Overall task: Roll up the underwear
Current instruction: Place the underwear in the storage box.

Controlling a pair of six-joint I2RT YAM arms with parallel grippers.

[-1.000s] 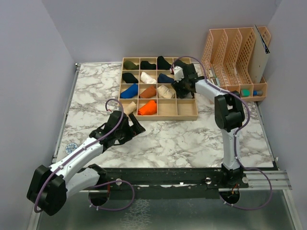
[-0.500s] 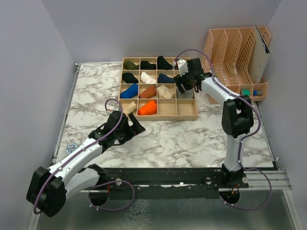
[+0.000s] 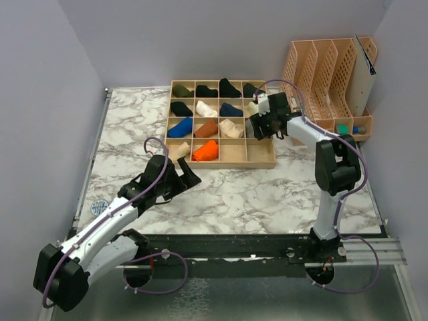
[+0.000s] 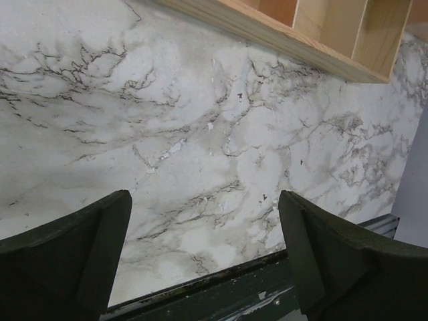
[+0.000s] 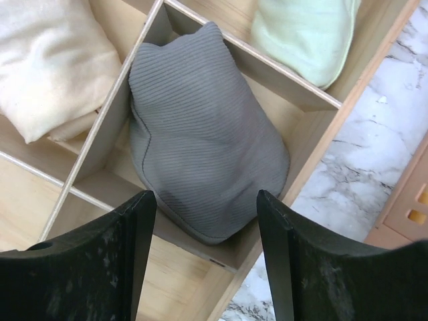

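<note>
Marbled worktop [image 3: 234, 194] carried a wooden tray [image 3: 234, 164]; grey underwear [image 5: 207, 134] lay bundled in a right-edge compartment, long axis 11 to 5 o'clock. Right hand [image 5: 204, 221], spread, straddled its 6 o'clock end. Left hand [image 4: 204, 227], also spread, was well apart.

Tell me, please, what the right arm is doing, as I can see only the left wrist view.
Observer: The right pincer hangs open over a grey bundle that lies in a tray compartment.
Operator: Thank you. Could you say what sits beside that bundle?
Observer: A pale green bundle fills the compartment on one side and a cream bundle the compartment on the other.
Operator: And where is my left pincer relative to the tray?
Observer: In the top view the left pincer is over bare table, just in front of the tray's near edge, nearest an orange bundle.
</note>
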